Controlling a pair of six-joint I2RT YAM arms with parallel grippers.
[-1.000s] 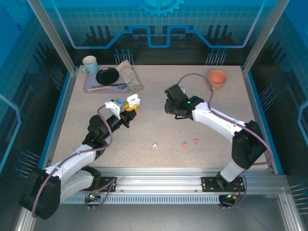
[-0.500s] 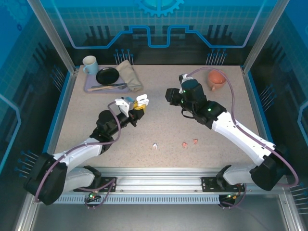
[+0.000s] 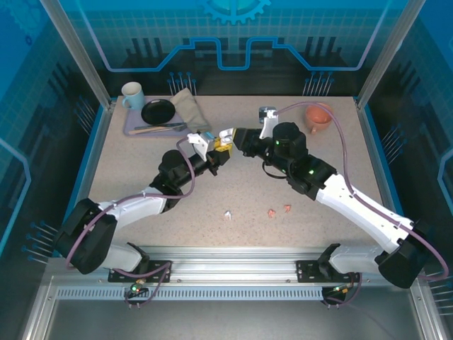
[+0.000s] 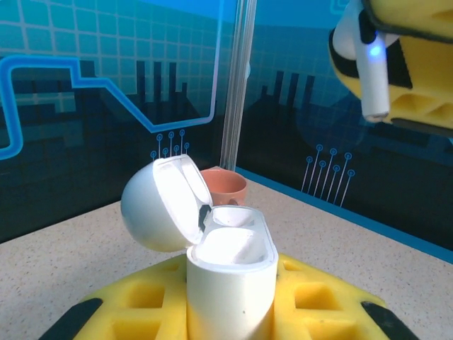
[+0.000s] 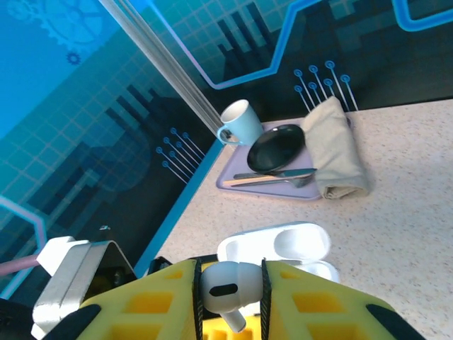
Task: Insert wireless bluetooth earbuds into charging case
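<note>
Left gripper [image 3: 218, 147] pinches open white case [image 4: 230, 276] upright, lid back; right gripper [image 3: 243, 139] pinches white earbud [image 5: 225, 285] nearby, stem down, apparently aligning for insertion.

The case [image 4: 230, 273] in left claw [image 3: 224, 143] and earbud [image 5: 228, 285] in right claw [image 3: 242, 139] have converged.
</note>
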